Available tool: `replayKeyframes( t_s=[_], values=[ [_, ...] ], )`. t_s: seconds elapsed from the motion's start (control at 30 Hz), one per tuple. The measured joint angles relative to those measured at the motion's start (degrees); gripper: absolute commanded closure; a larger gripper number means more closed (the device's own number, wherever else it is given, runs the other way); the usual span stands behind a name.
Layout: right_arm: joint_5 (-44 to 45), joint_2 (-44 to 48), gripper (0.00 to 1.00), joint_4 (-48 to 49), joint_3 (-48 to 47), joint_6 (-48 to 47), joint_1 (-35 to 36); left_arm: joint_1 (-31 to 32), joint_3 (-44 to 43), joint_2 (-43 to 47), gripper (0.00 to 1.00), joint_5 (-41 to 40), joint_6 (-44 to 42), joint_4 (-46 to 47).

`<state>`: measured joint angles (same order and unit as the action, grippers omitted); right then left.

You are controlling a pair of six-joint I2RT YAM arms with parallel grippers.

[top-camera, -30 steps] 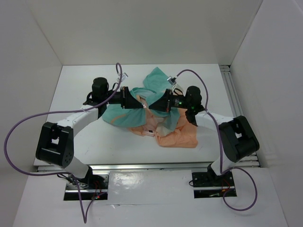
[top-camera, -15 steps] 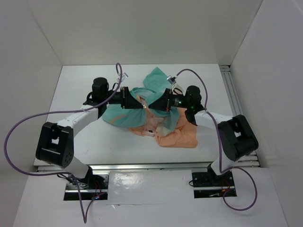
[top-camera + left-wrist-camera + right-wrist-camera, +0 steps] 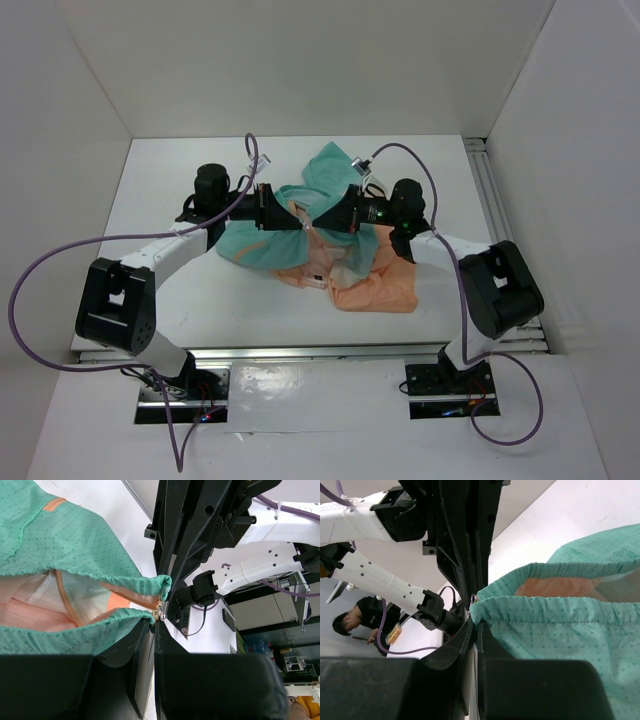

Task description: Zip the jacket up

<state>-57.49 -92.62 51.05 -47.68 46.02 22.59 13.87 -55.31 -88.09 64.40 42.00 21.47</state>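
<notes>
The left gripper (image 3: 156, 626) is clenched on a gathered teal edge of the jacket (image 3: 350, 265); its own camera shows the fabric running into the nearly closed jaws, with a small metal zipper piece (image 3: 160, 611) right at the tips. The right gripper (image 3: 475, 626) is likewise clamped on a teal edge, the cloth pinched between its two fingers. The two grippers meet nose to nose over the middle of the table (image 3: 200, 290), almost touching, each holding one of the two teal edges where they come together.

Against the earlier pictures little differs. The left arm (image 3: 170, 250) stands where it did, and its grip looks the same. The right arm (image 3: 470, 270) has shifted slightly: its wrist and the black joint behind it sit a touch further toward the table's left side than a second ago. Both grips have held throughout.

The jacket lies bunched at the table's middle, a little toward its right side. The teal part is toward the table's far edge and is lifted where the grippers hold it. The peach part spreads toward the near edge, and a small white tag (image 3: 318, 279) shows on it. An orange zipper line (image 3: 67, 600) curves along the opening, which gapes wide behind the pinched point.
</notes>
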Motion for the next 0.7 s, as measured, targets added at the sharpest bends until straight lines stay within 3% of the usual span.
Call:
replayKeyframes(
  t_s=[0.7],
  values=[
    [-0.4, -1.7, 1.00, 0.8, -1.2, 1.6, 0.0, 0.0, 0.0, 0.0, 1.00, 0.0, -1.4, -1.0]
  ],
)
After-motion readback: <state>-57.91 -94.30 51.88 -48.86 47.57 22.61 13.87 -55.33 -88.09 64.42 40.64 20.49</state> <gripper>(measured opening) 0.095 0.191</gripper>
